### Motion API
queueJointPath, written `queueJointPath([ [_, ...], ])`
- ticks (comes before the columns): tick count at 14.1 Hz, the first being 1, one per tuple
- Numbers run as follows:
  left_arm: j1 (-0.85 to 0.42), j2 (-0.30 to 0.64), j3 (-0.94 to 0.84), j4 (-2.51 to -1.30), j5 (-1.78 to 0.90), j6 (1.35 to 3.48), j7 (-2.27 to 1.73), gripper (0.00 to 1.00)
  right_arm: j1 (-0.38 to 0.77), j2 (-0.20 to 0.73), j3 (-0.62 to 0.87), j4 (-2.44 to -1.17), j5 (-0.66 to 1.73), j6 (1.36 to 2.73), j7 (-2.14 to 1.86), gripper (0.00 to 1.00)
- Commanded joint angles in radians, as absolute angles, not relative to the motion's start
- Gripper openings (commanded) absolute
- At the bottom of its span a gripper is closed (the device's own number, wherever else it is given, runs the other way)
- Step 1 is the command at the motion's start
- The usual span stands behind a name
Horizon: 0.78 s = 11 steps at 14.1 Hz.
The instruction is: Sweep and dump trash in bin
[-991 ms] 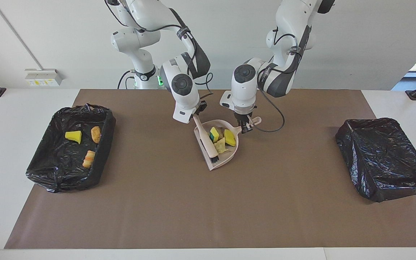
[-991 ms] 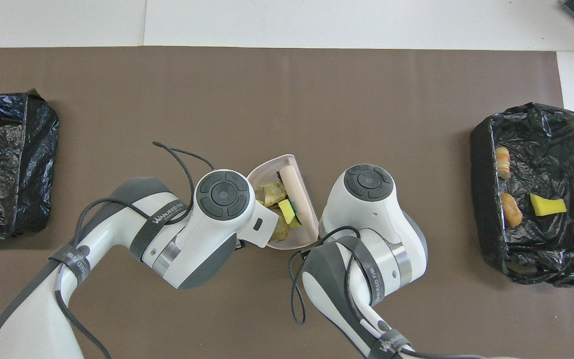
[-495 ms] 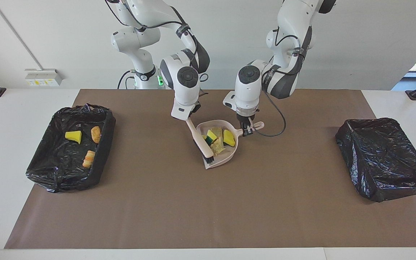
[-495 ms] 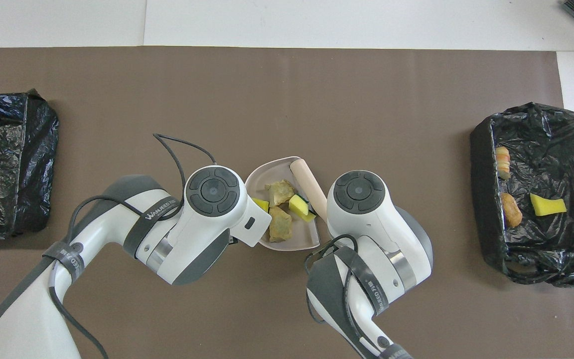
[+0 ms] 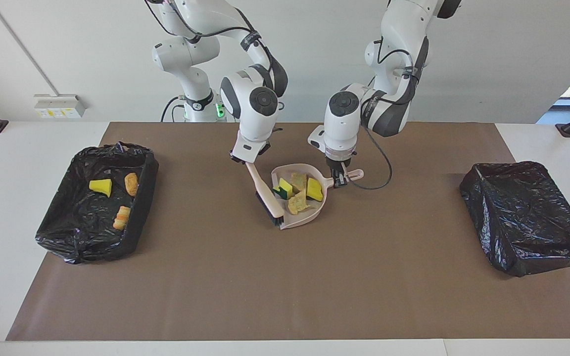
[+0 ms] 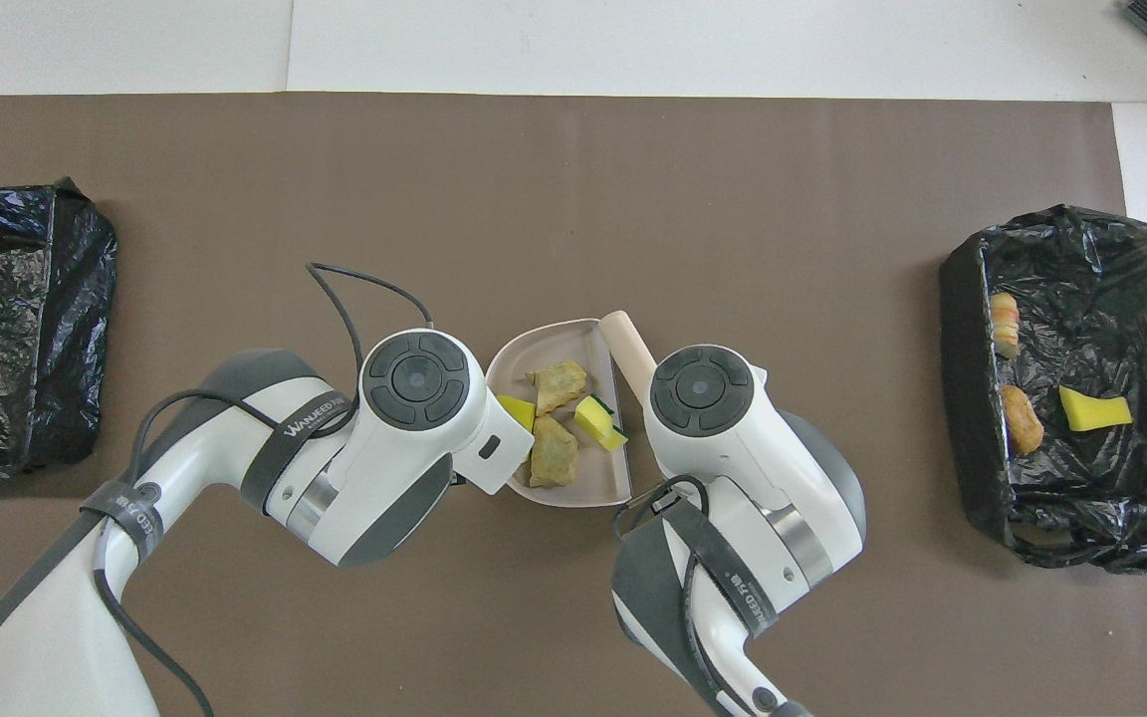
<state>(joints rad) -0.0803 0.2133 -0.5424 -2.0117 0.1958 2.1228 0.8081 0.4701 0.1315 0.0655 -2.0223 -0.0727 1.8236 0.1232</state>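
A pale pink dustpan (image 5: 308, 214) is at the middle of the brown mat and holds several trash scraps: yellow sponge bits (image 5: 314, 189) and beige lumpy chunks (image 5: 296, 202). My left gripper (image 5: 338, 178) is shut on the dustpan's handle. My right gripper (image 5: 245, 159) is shut on the handle of the beige brush (image 5: 264, 195). The brush's dark bristles sit at the dustpan's open edge toward the right arm's end. In the overhead view the dustpan (image 6: 573, 488), the scraps (image 6: 559, 383) and the brush tip (image 6: 623, 339) show between the two wrists, which hide both grippers.
A black-lined bin (image 5: 57, 232) at the right arm's end holds a yellow bit (image 5: 100, 186), an orange-brown oval (image 5: 131, 183) and a striped scrap (image 5: 122, 216). A second black-lined bin (image 5: 527, 217) stands at the left arm's end. The left arm's cable loops beside the dustpan handle.
The brush has swung out of the dustpan's inside to its open edge toward the right arm's end. The dustpan turned slightly and the scraps in it shifted. The right wrist rose a little.
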Motion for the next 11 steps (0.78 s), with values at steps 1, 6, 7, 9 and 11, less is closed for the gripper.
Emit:
queueJointPath([
  [1,-0.067,0.183,-0.507,-2.036,0.176,2.143,0.906,0.00,0.457,0.101,0.063,-1.984,-0.109,1.754,0.143,0.00],
  [6,-0.077,0.045,-0.365,-2.092,-0.001,2.120,1.182,0.00,0.390,0.072,0.060,-1.905,-0.190,1.640,0.104,0.00],
  [7,-0.077,0.023,-0.342,-2.104,-0.021,2.118,1.230,0.00,0.385,0.072,0.060,-1.885,-0.190,1.616,0.109,0.00],
  [9,-0.075,-0.021,-0.263,-2.124,-0.060,2.112,1.332,0.00,0.385,0.071,0.069,-1.878,-0.164,1.591,0.188,0.00],
  [11,-0.077,-0.049,-0.157,-2.115,-0.092,2.053,1.438,0.00,0.390,0.064,0.068,-1.881,0.005,1.574,0.277,0.00],
])
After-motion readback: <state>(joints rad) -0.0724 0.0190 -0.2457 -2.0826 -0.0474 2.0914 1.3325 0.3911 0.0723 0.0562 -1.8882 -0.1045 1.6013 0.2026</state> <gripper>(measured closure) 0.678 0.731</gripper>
